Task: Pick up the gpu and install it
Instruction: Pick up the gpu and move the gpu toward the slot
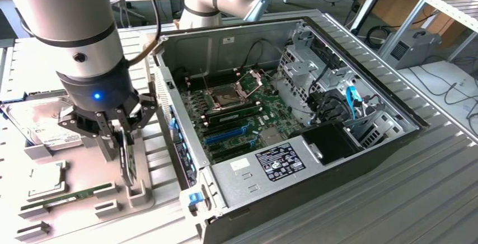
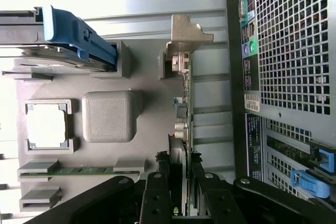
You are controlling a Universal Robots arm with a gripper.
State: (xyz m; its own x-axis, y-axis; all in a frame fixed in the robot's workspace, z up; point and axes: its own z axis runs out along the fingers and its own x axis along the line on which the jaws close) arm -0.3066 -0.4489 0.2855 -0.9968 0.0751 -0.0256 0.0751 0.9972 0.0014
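Gripper (image 1: 125, 146) was black, the gpu (image 2: 186, 114) in it dark with a silver bracket (image 2: 186, 38), RAM stick (image 1: 71, 195) beside it green, tray (image 2: 149, 129) pale grey, case latch (image 1: 195, 197) nearby blue.

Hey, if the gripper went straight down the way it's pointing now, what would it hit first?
Most likely the grey holder directly under the gripper; the gpu, standing on edge in it, is already held between the fingers.

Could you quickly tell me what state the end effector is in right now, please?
End effector: closed on the gpu, which stands on edge in its grey holder.
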